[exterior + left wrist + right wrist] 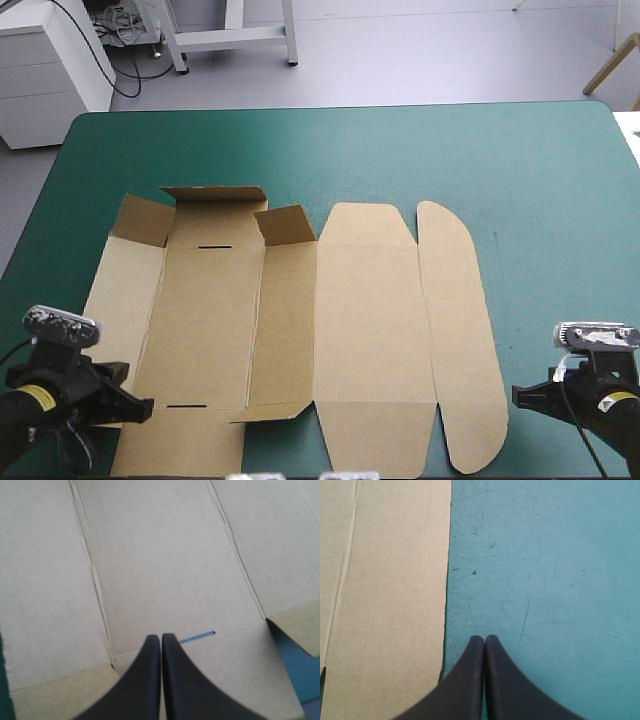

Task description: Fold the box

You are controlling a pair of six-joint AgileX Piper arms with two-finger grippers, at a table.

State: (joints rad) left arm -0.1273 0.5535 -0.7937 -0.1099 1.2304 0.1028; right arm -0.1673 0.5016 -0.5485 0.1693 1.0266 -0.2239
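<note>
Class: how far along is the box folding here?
Done: almost nothing; the flat cut sheet of brown board lies spread on the teal-green table cover, only small far and near flaps tilted up. In hand: nothing; the black-fingered left end effector and right end effector are shut, empty. Left: raising and tucking every wall.
</note>
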